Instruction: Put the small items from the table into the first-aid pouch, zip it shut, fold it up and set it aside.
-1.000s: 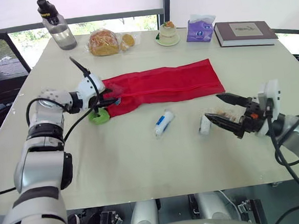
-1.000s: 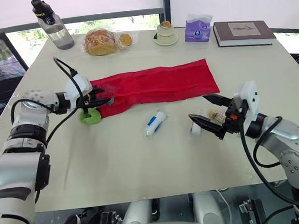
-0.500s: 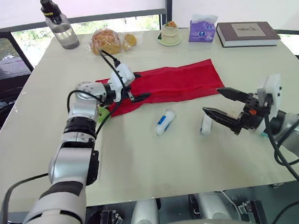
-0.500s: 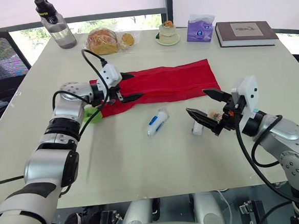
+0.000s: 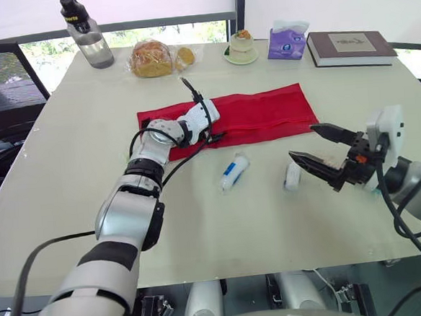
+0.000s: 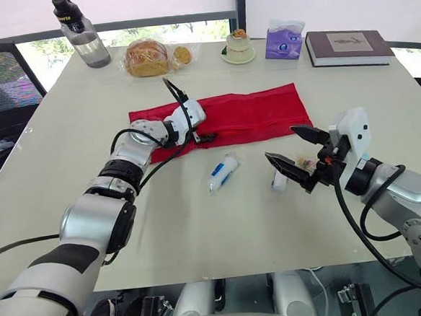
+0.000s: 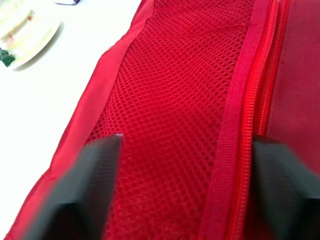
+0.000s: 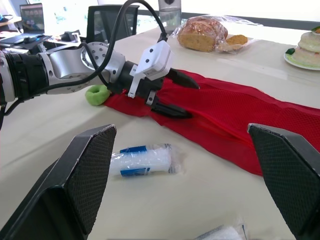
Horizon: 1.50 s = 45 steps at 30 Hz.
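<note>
One red pouch [image 5: 265,111] lying flat and unfolded
Its left end lies between the spread fingers of the left gripper [image 8: 192,101], red mesh and a lengthwise zip showing; off the pouch's front edge the right gripper [image 5: 301,141], fingers also apart, is near a white packet [image 5: 292,175] and a tube [image 5: 232,173].

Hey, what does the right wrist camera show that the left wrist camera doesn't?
Right wrist view, not the left: the green item by the end of the red pouch, the blue-labelled tube lying in front of it, the bagged bread, and the whole left gripper, open over the pouch. Left wrist view, not the right: the zipper up close, running beside the mesh panel. Both: the pouch, the cake and the left gripper's fingers.
</note>
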Tool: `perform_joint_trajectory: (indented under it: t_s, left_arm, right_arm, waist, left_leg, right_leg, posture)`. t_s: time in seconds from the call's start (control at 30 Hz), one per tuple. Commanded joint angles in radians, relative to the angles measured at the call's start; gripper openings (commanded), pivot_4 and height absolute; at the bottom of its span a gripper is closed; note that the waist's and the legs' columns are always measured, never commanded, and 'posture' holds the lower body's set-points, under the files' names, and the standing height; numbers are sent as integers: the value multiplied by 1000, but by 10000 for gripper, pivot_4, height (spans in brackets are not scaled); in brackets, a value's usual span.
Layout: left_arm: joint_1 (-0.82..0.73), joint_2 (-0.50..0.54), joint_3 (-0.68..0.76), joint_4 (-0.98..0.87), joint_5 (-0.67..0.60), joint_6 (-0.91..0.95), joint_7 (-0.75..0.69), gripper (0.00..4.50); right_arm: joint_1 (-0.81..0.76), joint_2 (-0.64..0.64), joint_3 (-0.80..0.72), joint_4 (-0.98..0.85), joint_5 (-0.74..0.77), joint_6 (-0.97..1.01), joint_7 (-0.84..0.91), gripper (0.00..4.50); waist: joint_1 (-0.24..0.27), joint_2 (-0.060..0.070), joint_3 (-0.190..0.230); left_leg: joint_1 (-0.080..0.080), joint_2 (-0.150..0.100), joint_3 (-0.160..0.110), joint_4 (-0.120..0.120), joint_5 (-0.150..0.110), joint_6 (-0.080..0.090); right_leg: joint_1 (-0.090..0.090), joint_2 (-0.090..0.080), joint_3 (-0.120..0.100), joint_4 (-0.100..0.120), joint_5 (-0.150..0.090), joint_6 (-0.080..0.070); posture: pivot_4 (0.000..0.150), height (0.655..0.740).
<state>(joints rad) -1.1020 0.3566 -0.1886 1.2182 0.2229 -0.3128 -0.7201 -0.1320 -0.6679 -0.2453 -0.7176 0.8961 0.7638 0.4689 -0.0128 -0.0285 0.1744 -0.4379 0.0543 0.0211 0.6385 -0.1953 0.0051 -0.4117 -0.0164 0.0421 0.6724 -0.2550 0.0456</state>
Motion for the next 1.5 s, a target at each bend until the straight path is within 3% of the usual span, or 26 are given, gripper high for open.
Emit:
perform_joint_trajectory:
  t_s: [0.03,0.17,0.2,0.6,0.97,1.2,1.5]
  left_arm:
    - [-40,-8,12,6,-3,-28,11,18220]
    - [-41,-15,10,9,0,-39,1,2697]
    - [-41,-15,11,10,1,-41,0,1043]
    - [-28,-23,26,-9,-20,-31,-58,1043]
    - [39,2,87,-126,-112,78,-209,1043]
    - [122,39,76,-291,-124,125,-236,1043]
    - [171,30,83,-375,-132,202,-186,1043]
  right_arm:
    - [2,-12,-38,-38,19,-13,-17,45000]
    - [5,-22,-47,-46,28,-9,-30,45000]
    - [5,-26,-47,-47,29,-9,-32,45000]
    - [15,-85,-101,-55,78,-17,-23,45000]
    - [101,-161,-178,-68,143,-13,45,45000]
    - [89,-173,-125,-62,86,-30,46,45000]
    - [-71,-238,95,90,-92,-114,294,45000]
  waist:
    - [0,0,0]
    - [1,0,0]
    - [1,0,0]
    - [2,0,0]
    - [-1,0,0]
    - [-1,0,0]
    - [-2,0,0]
  left_leg:
    - [0,0,0,0,0,0]
    - [0,0,0,0,0,0]
    - [0,0,0,0,0,0]
    - [0,0,0,0,0,0]
    - [0,0,0,2,0,0]
    - [1,0,0,5,0,0]
    - [0,0,0,9,0,0]
  right_leg:
    - [0,0,0,0,0,0]
    - [0,0,0,0,0,0]
    - [0,0,0,0,0,0]
    - [0,0,0,0,0,0]
    - [0,0,0,3,0,0]
    - [0,0,0,6,0,0]
    - [1,1,1,7,0,0]
  posture:
    - [1500,7400]
    - [1500,7400]
    - [1500,7400]
    - [1500,7400]
    - [1500,7400]
    - [1500,7400]
    - [1500,7400]
